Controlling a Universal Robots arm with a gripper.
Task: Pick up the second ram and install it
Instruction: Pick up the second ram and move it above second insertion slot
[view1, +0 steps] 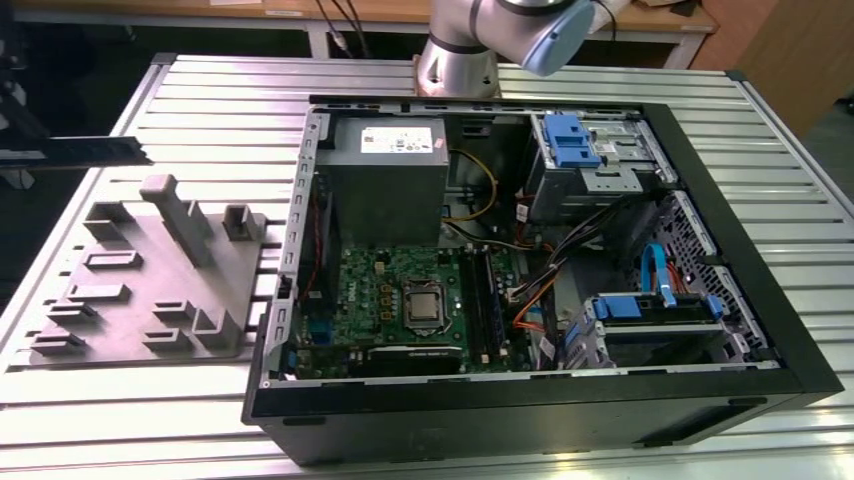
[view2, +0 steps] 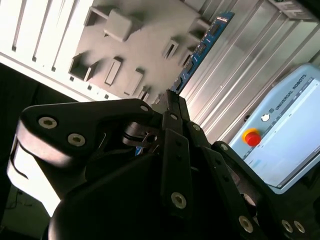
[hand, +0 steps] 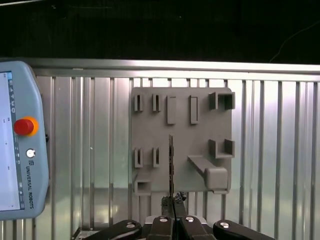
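Note:
In the second wrist view my gripper (view2: 172, 100) is shut on the second ram (view2: 202, 47), a long blue-edged stick with small dark chips that reaches out past the fingertips. In the first wrist view the ram (hand: 171, 162) shows edge-on as a thin dark line rising from the gripper (hand: 174, 202), over the grey tray (hand: 182, 137). In the exterior view the ram (view1: 80, 151) is a dark bar reaching in from the exterior view's left edge, in the air above the far end of the tray (view1: 147, 290).
An open computer case (view1: 747, 300) lies on the slatted metal table (view1: 227, 85), with the green motherboard (view1: 387, 300) and its long memory slots (view1: 489, 300) exposed. The arm's base (view1: 461, 55) stands behind the case. A teach pendant (hand: 20, 145) lies beside the tray.

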